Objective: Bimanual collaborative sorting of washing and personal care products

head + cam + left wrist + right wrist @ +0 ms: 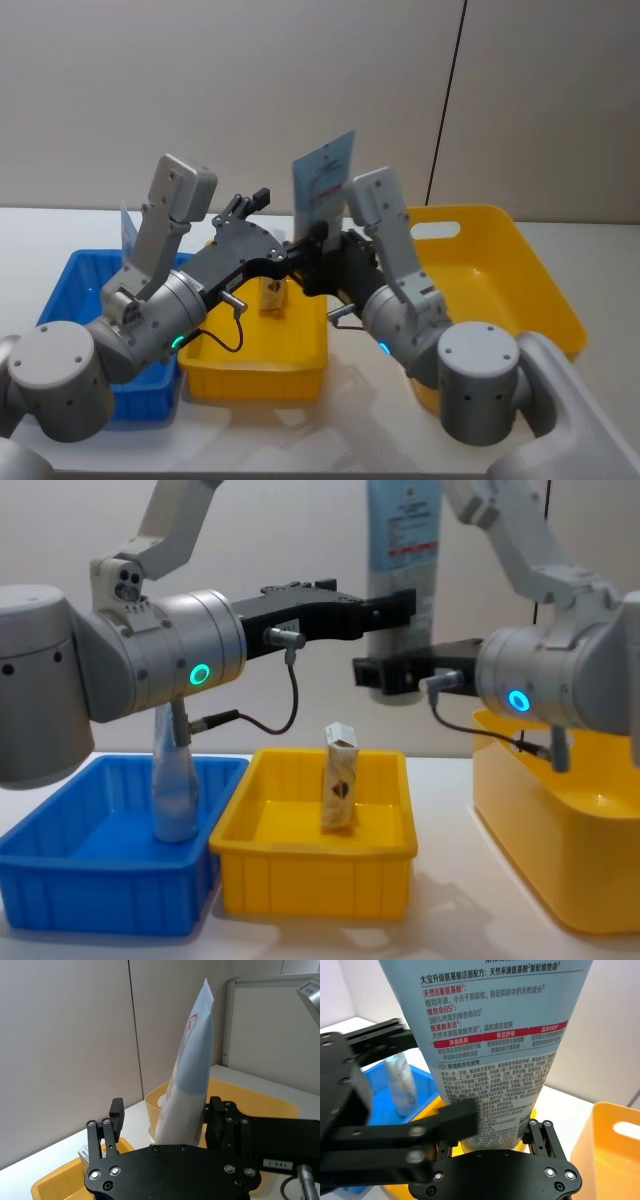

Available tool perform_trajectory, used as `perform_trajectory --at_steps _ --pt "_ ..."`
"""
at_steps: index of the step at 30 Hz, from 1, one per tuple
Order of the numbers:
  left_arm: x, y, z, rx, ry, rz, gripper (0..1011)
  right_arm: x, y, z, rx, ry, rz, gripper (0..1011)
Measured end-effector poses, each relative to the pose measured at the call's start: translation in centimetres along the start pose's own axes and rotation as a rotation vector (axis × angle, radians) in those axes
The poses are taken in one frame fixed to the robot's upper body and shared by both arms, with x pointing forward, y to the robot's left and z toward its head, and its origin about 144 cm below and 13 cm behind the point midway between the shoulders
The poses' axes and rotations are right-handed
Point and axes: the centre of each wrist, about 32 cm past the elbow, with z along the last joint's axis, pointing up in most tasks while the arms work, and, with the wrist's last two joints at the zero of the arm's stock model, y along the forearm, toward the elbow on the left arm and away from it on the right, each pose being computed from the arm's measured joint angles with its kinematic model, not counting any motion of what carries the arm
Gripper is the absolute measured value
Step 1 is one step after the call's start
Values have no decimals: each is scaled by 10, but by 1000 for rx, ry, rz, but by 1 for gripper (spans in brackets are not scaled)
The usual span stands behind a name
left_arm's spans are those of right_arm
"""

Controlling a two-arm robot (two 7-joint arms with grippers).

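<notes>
- A pale blue squeeze tube [404, 540] stands upright in the air above the middle of the table, crimped end up, held by the right arm.
- The right gripper [385, 676] clamps the tube's lower end, near its cap; in the right wrist view its fingers [540, 1132] press the tube's base from both sides.
- The left gripper [400, 610] reaches in from the left and sits at the tube's mid-body; its fingers [116, 1112] stand on either side of the tube, but they are open and do not grip it.
- Below the tube lies the small yellow tray [310, 875], with a whitish carton [340, 776] upright near its far side and open floor around it.
- On the left, touching that tray, is the blue tray [60, 880]; a second tube [174, 785] stands in it toward its right wall.
- On the right, the large yellow tub [540, 290] stands apart from the small tray, with bare table between them.
</notes>
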Motion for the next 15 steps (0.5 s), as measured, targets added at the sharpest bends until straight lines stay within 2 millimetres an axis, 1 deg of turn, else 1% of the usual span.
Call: perform_trajectory --at_steps 15 --pt "0 0 0 0 0 0 1001 16 -13 7 -50 86 -193 638"
